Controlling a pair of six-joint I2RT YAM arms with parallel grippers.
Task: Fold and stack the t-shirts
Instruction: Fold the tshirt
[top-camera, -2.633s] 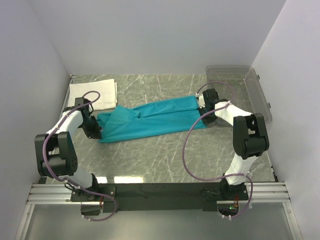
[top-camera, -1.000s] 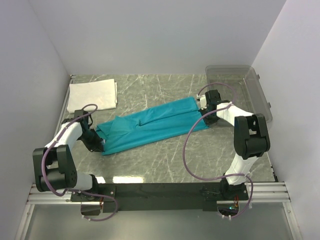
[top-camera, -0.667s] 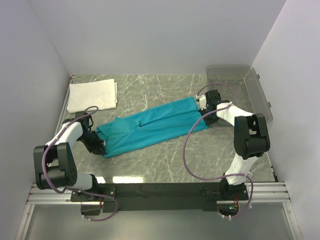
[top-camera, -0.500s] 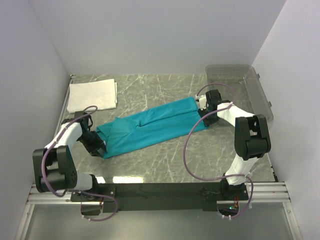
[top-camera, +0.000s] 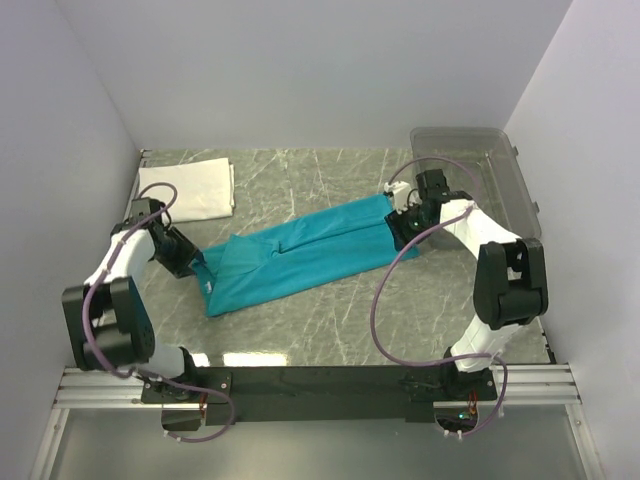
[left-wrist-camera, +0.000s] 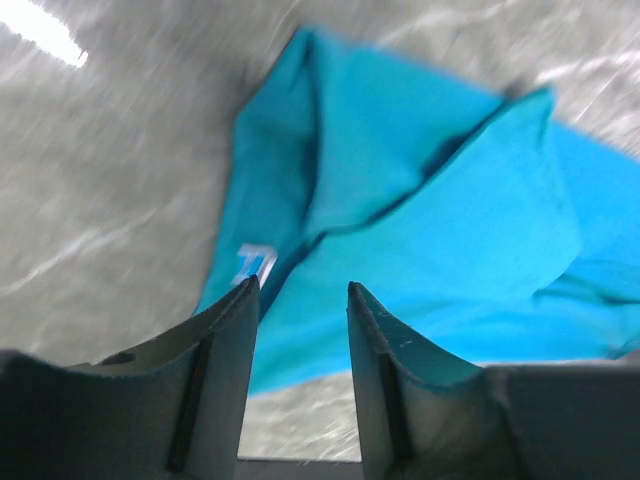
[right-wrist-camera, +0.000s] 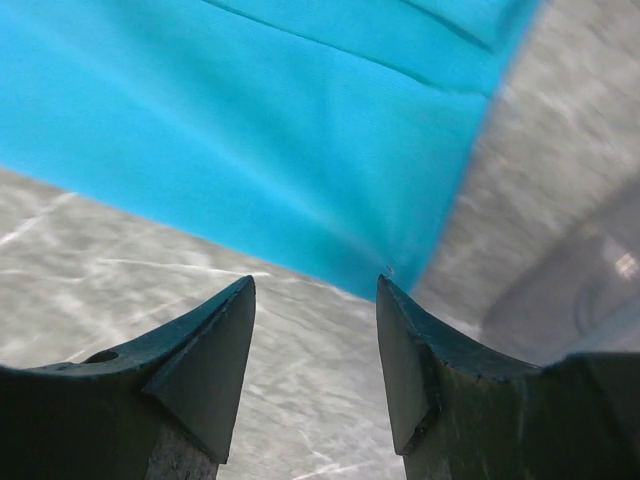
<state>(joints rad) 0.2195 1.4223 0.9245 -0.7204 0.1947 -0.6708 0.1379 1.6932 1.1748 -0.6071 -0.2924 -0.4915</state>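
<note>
At mid-table lies the tee (top-camera: 300, 255), folded lengthwise; left gripper (top-camera: 188, 263) and right gripper (top-camera: 403, 214) gape empty; next probably needs a crosswise regrip.

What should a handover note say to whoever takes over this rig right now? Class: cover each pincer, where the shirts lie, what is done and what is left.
Left pincer: open, holding nothing, above the label end of the teal t-shirt.
Right pincer: open, holding nothing, over the shirt's far right end, next to the clear plastic bin.
Things: the teal t-shirt lies as a long, narrow strip slanting across the table's middle. The white folded cloth sits in the far left corner.
Done: the teal shirt looks folded lengthwise.
Left: probably fold the strip shorter, then stack it with the white piece.
</note>
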